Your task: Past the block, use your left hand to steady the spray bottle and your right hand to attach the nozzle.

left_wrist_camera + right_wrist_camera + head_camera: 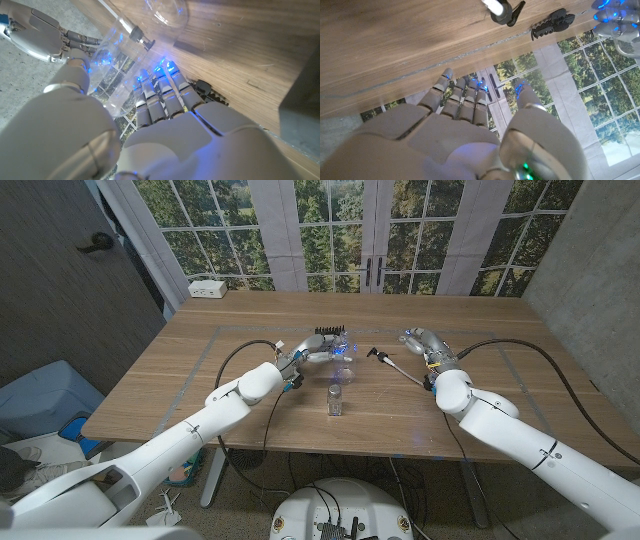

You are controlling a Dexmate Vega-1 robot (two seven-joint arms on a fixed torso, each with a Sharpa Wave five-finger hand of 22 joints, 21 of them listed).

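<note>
- Left hand (318, 352), centre of the head view, wraps its fingers (165, 92) around a clear spray bottle (117, 60).
- A small clear block (334, 402) stands below it, nearer the table (180, 380) edge.
- The black nozzle (380, 357), white tube attached, lies right of centre.
- Right hand (422, 343), further right, is empty with fingers loosely apart.

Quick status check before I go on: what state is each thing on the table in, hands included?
spray bottle: neck open, no nozzle on, held by the left hand
nozzle: detached, lying on the table, untouched
left hand: fingers and thumb around the bottle
right hand: empty, fingers apart, beside the nozzle
block: standing on the table, untouched
black toothed piece: lying on the table beyond the bottle
</note>
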